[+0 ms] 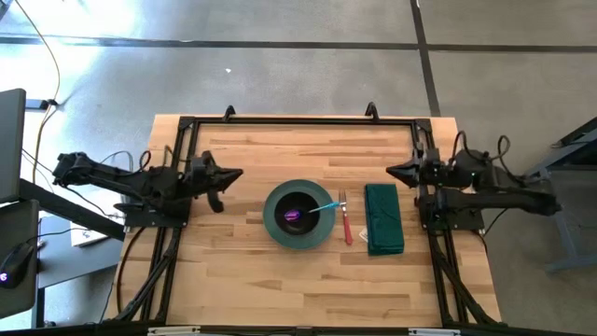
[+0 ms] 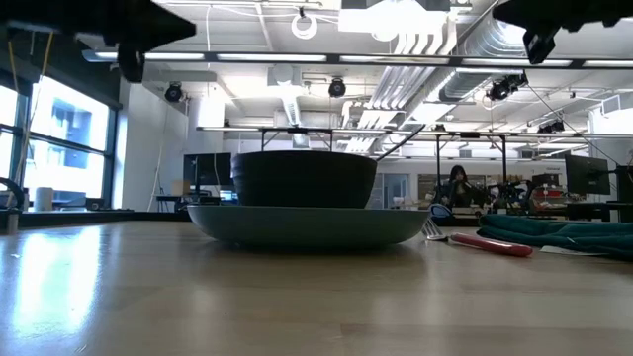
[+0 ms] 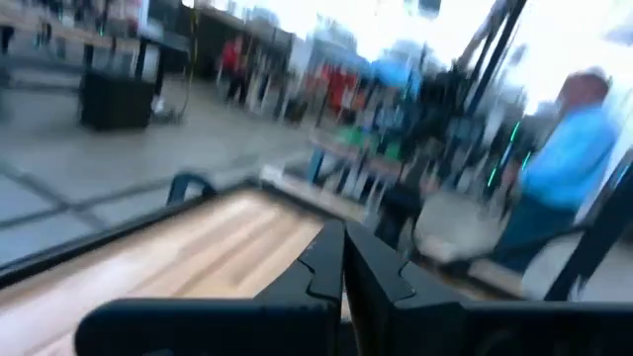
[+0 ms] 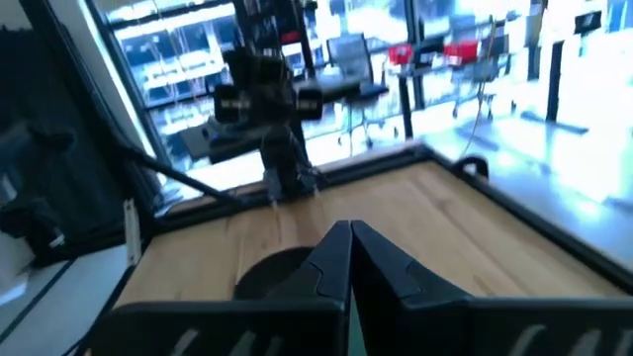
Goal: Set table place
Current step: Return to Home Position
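- The left tool (image 1: 238, 175) hangs well to the left of the plate, over the counter's left side near its arm's base. Its wrist view shows the two fingers pressed together with nothing between them.
- The counter (image 1: 242, 280) — a broad light-wood top inside a black rail frame (image 1: 298, 120) — lies under everything and reaches well past the plate on every side. By its look it is heavy and stiff, something to work on rather than lift. The smooth wood would probably let dishes slide if nudged. The only sensible grip would be the rail, and the job seems to need none.
- The green plate (image 1: 272, 229) sits near the middle of the counter, with a black bowl (image 1: 283, 207) resting on it.
- A blue spoon (image 1: 322, 206) lies in the bowl, its handle leaning out over the rim toward the plate's right side.
- A pink fork (image 1: 346, 224) lies flat just to the right of the plate, between it and the napkin.
- A folded green napkin (image 1: 383, 217) lies right of the plate, beyond the fork — soft cloth, likely to bunch if dragged.
- The right tool (image 1: 390, 171) hangs well to the right of the plate, near the right rail, with its fingers together and empty.
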`<action>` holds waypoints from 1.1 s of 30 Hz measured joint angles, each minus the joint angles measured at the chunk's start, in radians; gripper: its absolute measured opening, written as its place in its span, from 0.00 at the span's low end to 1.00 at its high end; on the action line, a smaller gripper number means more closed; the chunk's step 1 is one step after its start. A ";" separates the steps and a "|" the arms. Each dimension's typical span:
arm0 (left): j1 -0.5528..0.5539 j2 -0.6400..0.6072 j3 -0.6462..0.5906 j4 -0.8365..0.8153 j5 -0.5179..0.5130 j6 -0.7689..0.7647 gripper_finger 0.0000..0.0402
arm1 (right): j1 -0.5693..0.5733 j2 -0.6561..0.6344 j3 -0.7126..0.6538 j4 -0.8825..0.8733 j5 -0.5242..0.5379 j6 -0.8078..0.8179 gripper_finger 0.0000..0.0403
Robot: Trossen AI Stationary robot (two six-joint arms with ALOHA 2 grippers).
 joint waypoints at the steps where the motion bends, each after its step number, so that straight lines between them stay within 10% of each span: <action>1: 0.000 -0.033 -0.048 0.067 -0.001 0.004 0.00 | -0.007 -0.020 -0.025 0.022 0.000 -0.010 0.00; 8: 0.000 -0.184 -0.284 0.259 -0.002 0.007 0.00 | -0.060 -0.110 -0.159 0.063 -0.041 -0.007 0.00; 19: 0.000 -0.196 -0.281 0.177 0.024 0.052 0.00 | -0.168 -0.123 -0.485 0.458 -0.163 0.051 0.00; 33: 0.000 -0.196 -0.282 0.054 0.024 0.037 0.00 | -0.212 -0.124 -0.473 0.422 -0.173 -0.108 0.00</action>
